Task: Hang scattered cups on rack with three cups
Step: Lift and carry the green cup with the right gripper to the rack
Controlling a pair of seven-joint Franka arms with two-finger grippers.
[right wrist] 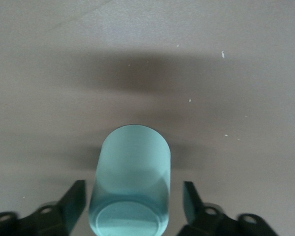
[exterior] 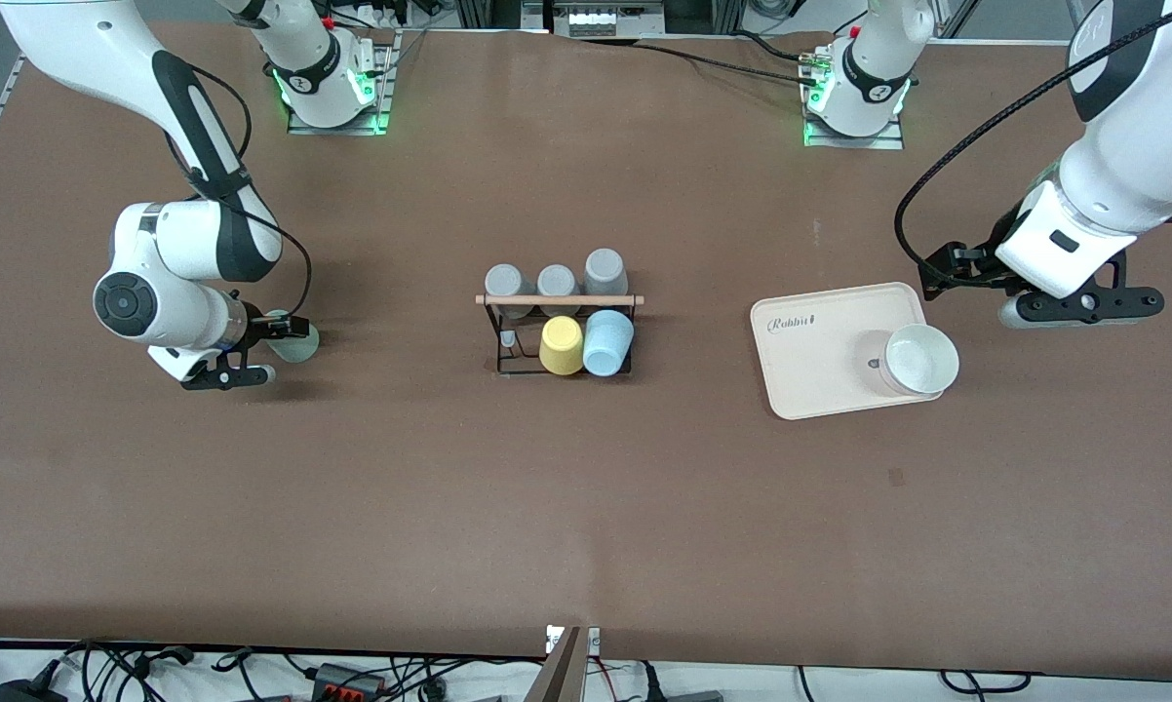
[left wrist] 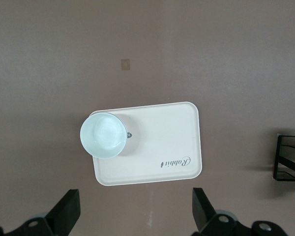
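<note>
A pale mint-green cup (exterior: 296,342) (right wrist: 135,162) appears to lie on its side on the table near the right arm's end, its base toward the wrist camera. My right gripper (exterior: 279,346) (right wrist: 132,196) is low around it, open, with one finger on each side and a small gap showing at both. The rack (exterior: 559,300) stands mid-table and carries a light blue cup (exterior: 607,343), a yellow cup (exterior: 561,344) and three grey cups (exterior: 557,281). My left gripper (exterior: 1010,292) (left wrist: 135,211) waits open and empty over bare table beside the cream tray.
A cream tray (exterior: 820,361) (left wrist: 157,142) lies toward the left arm's end, with a white bowl (exterior: 920,359) (left wrist: 103,135) on its corner. One edge of the rack (left wrist: 290,157) shows in the left wrist view.
</note>
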